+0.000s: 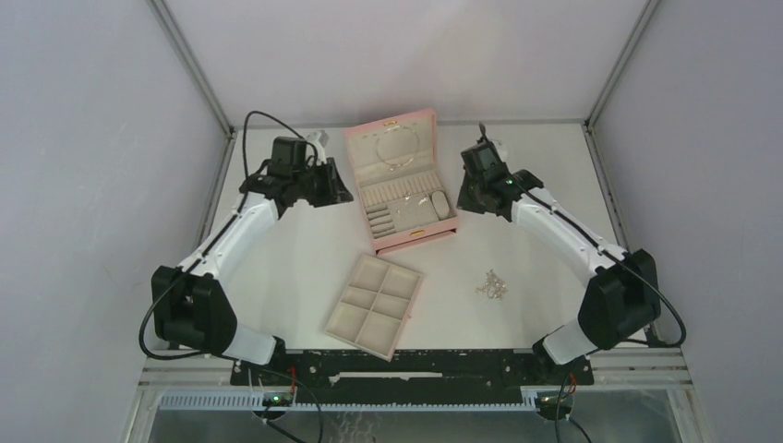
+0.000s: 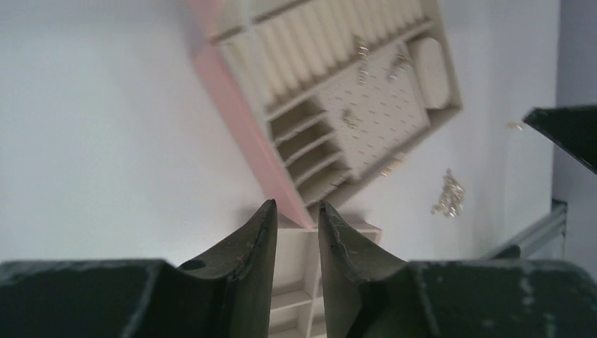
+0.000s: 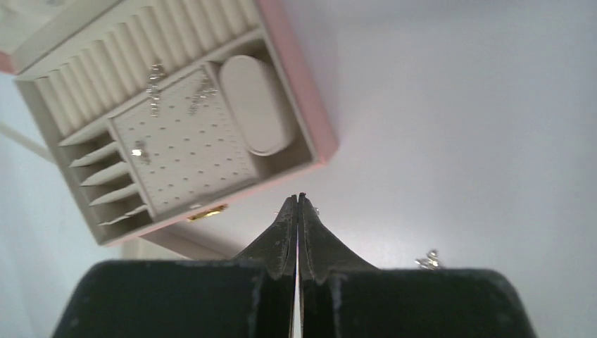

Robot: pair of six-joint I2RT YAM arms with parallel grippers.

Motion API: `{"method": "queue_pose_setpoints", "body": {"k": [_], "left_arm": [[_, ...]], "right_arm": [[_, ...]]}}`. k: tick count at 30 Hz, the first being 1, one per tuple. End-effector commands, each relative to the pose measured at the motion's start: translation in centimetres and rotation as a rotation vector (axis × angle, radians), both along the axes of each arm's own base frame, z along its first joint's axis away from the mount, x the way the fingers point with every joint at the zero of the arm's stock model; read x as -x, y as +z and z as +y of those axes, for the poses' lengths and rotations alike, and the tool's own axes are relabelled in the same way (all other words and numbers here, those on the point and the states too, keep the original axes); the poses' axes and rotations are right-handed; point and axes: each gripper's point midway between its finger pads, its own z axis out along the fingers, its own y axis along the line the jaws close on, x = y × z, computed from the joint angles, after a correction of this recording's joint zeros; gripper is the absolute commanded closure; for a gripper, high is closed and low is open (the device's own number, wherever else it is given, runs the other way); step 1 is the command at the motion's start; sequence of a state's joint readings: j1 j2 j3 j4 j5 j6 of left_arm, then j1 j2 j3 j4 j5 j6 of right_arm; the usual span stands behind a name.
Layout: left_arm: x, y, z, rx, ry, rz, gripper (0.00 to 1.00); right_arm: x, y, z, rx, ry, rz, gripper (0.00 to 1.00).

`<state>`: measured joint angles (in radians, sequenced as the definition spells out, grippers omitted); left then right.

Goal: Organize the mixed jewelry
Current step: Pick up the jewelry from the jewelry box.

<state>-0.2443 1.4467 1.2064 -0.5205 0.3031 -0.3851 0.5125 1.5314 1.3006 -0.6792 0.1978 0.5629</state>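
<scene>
The left gripper (image 2: 296, 210) hovered just off the left side of the pink box (image 1: 417, 240). Its jaws were a narrow gap apart, with nothing between them. Over on the other side, the right gripper (image 3: 297, 201) hung by the box's right front corner, jaws pressed flat together. A tiny glint sat right at the tip, but whether it was pinched there could not be told. The box lay open, a few small silver earrings (image 3: 155, 79) sat on its dotted panel, and a thin chain (image 1: 397, 167) curved across the raised lid. The heap of loose jewelry (image 1: 491, 284) lay on the bare table (image 1: 277, 268), right of the beige six-compartment tray (image 1: 374, 305) and well apart from both grippers.
</scene>
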Motion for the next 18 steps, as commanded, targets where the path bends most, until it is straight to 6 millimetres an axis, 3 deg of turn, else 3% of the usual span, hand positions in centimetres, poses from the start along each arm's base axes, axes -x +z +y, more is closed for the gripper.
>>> {"method": "queue_pose_setpoints", "body": {"k": [1,5,7,10,15,18], "left_arm": [[2.0,5.8,-6.4,0.155,-0.207,-0.075,0.66],[4.9,9.4,-11.3,0.324,-0.373,-0.069,0.67],[6.2,11.0,-12.7,0.389,-0.435,-0.083,0.67],[7.8,12.9,-14.0,0.428,-0.500,-0.125,0.64],[8.9,12.2,-15.7,0.376,-0.555,-0.128,0.60],[8.7,11.4,-15.7,0.312,-0.549,-0.144,0.62]], "right_arm": [[0.8,3.3,-1.2,-0.040,0.020,-0.099,1.00],[1.8,6.6,1.0,-0.172,0.119,-0.169,1.00],[2.4,7.7,2.3,-0.245,0.148,-0.175,1.00],[3.5,7.9,3.8,-0.310,0.161,-0.131,1.00],[4.9,7.8,5.8,-0.308,0.185,-0.086,1.00],[5.2,8.2,6.3,-0.325,0.187,-0.080,1.00]]}}
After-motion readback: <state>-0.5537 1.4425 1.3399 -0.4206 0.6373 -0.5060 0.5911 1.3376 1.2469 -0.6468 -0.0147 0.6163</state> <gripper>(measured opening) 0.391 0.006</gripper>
